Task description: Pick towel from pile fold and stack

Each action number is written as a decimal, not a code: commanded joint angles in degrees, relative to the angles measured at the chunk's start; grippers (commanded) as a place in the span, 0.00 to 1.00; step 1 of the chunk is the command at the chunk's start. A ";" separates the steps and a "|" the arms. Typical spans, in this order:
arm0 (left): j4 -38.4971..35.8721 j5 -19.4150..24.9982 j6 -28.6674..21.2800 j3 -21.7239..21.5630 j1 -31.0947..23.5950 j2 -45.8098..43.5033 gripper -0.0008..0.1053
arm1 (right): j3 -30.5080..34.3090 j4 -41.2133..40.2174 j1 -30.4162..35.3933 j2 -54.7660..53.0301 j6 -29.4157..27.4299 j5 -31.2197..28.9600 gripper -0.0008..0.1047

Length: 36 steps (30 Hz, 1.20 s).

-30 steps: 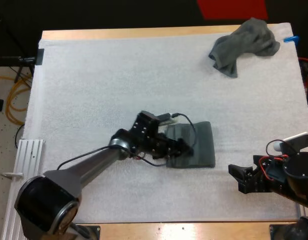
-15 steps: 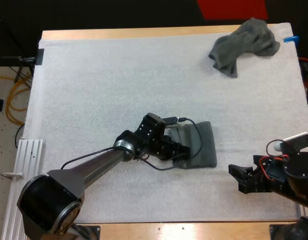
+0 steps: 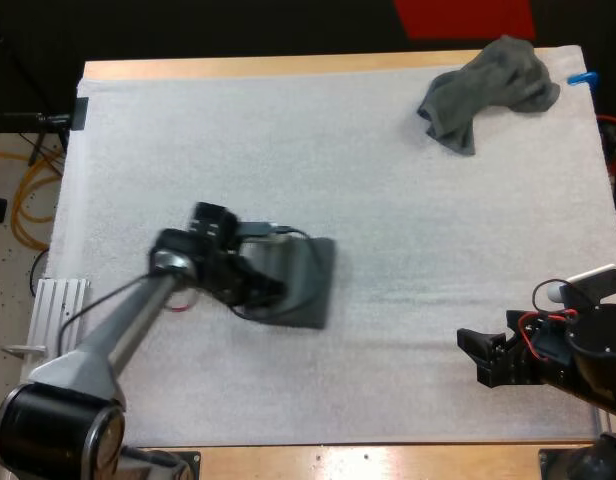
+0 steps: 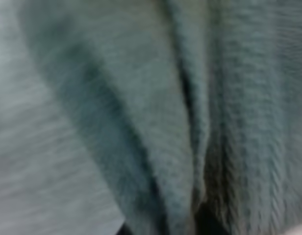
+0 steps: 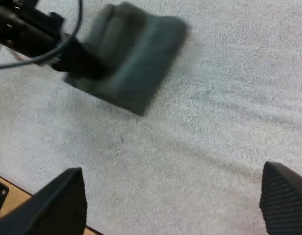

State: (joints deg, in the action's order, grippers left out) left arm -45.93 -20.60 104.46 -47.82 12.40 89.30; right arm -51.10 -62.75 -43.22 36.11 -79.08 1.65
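A folded dark grey-green towel (image 3: 306,282) lies left of the mat's middle, streaked by motion. My left gripper (image 3: 269,291) is shut on the towel's left edge. In the left wrist view the towel's folds (image 4: 190,98) sit right against the camera. The right wrist view has the same towel (image 5: 134,58) with the left arm (image 5: 23,29) at its edge. A crumpled towel (image 3: 493,88) sits at the mat's far right corner. My right gripper (image 3: 480,358) hovers open near the front right, with wide-apart fingers (image 5: 58,205) over bare mat.
The white mat (image 3: 288,150) covers most of the wooden table (image 3: 368,462). A ribbed metal rail (image 3: 48,310) runs along the table's left front side. Bare mat lies between the two grippers.
My left gripper has closed on the folded towel's edge and dragged it left across the mat, away from the centre. The right arm has not moved.
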 commanded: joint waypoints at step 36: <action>-16.33 28.00 -14.61 -9.00 -28.61 -0.93 0.39 | -0.07 6.39 -0.10 -0.26 -0.49 3.78 0.68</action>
State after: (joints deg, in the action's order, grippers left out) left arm -61.47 6.06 90.03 -56.15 -16.16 89.21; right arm -51.10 -56.72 -43.22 36.11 -79.08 4.87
